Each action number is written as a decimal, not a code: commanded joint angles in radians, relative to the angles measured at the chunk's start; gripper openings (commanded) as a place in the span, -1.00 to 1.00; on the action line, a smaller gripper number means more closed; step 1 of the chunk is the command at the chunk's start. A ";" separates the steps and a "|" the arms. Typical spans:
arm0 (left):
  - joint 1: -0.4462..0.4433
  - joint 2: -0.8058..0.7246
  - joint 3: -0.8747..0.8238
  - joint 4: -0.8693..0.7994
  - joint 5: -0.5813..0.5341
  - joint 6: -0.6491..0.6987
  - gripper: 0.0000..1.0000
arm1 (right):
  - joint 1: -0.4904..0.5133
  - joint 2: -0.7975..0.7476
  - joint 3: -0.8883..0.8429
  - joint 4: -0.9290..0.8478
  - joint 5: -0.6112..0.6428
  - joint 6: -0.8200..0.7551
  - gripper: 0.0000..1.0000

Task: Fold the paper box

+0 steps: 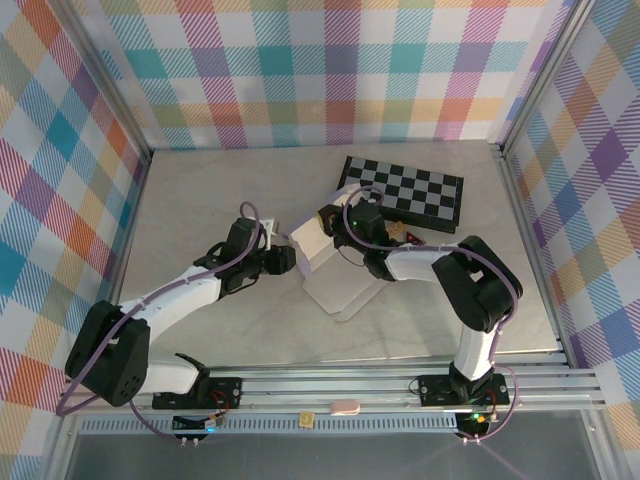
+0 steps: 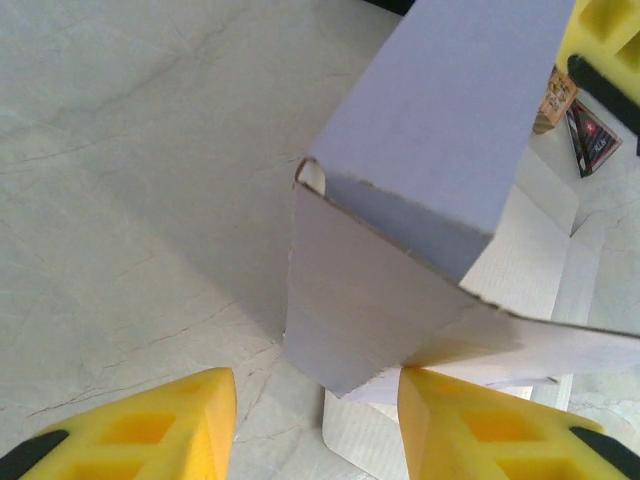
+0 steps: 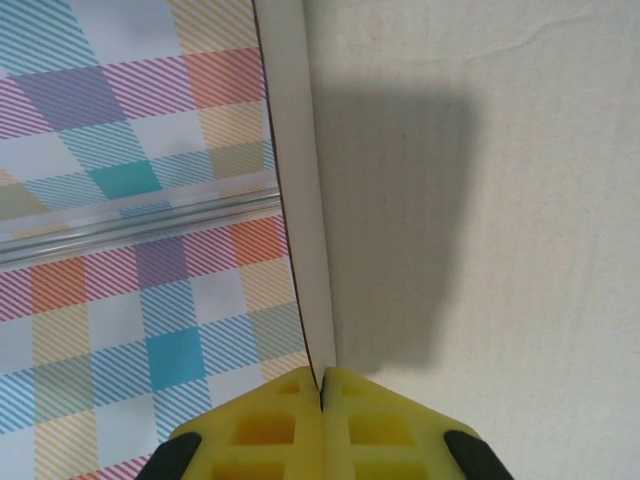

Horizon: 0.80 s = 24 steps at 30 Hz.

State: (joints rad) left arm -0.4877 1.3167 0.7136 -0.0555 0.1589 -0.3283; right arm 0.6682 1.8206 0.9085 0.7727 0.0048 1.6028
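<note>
The table (image 1: 200, 200) carries the paper box (image 1: 325, 265) at its middle, between your two arms and just in front of the checkerboard (image 1: 405, 190). The box is partly raised: lavender panels stand up from the whitish sheet lying flat beneath. By the look of it you are setting up a side wall, so steady the standing panel with the right gripper (image 3: 322, 388), whose jaws are pinched tight on the panel's thin edge. Bring the left gripper (image 2: 315, 385) in low and square; its jaws stand apart, gripping nothing, with the box's near corner just ahead of the gap. Press along the crease rather than across it, since the thin card may buckle or slide on the smooth top. The overhead view gives you both arms' bearing on the box, not the detail of the grip. The left wrist view shows the corner seam gaping slightly, and the right wrist view shows how narrow the pinched strip is. Beyond the box, the left wrist view also catches a small printed packet (image 2: 588, 135).
</note>
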 commanded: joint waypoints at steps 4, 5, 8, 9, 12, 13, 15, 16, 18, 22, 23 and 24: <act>-0.012 -0.043 -0.038 -0.021 -0.030 -0.010 -0.08 | 0.005 0.014 -0.111 0.245 -0.078 -0.037 -1.00; -0.015 -0.046 -0.039 -0.021 -0.028 -0.010 -0.08 | 0.004 0.014 -0.128 0.268 -0.086 -0.037 -1.00; -0.026 -0.044 -0.039 -0.027 -0.028 -0.010 -0.08 | -0.004 0.018 -0.164 0.313 -0.111 -0.041 -1.00; -0.031 -0.044 -0.039 -0.030 -0.030 -0.008 -0.08 | -0.004 0.019 -0.176 0.323 -0.115 -0.043 -1.00; -0.052 -0.042 -0.039 -0.034 -0.041 -0.007 -0.09 | -0.011 0.023 -0.214 0.350 -0.120 -0.040 -1.00; -0.059 -0.039 -0.039 -0.036 -0.046 -0.007 -0.09 | -0.013 0.023 -0.227 0.354 -0.120 -0.040 -1.00; -0.075 -0.035 -0.041 -0.037 -0.057 -0.009 -0.09 | -0.018 0.028 -0.250 0.361 -0.123 -0.040 -1.00; -0.082 -0.036 -0.042 -0.038 -0.063 -0.010 -0.09 | -0.021 0.030 -0.258 0.362 -0.124 -0.038 -1.00; -0.097 -0.038 -0.042 -0.044 -0.082 -0.014 -0.09 | -0.024 0.037 -0.268 0.366 -0.126 -0.035 -1.00; -0.114 -0.060 -0.059 -0.039 -0.113 -0.030 -0.10 | -0.025 0.034 -0.268 0.346 -0.124 -0.032 -1.00; -0.116 -0.065 -0.068 -0.029 -0.111 -0.035 -0.10 | -0.027 0.031 -0.267 0.334 -0.124 -0.032 -1.00; -0.117 -0.069 -0.074 -0.023 -0.107 -0.039 -0.10 | -0.028 0.029 -0.266 0.324 -0.124 -0.033 -1.00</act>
State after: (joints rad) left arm -0.5919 1.2770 0.6636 -0.0971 0.0799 -0.3462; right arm 0.6422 1.8236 0.6655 1.1515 -0.0952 1.5803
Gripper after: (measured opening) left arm 0.450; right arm 0.042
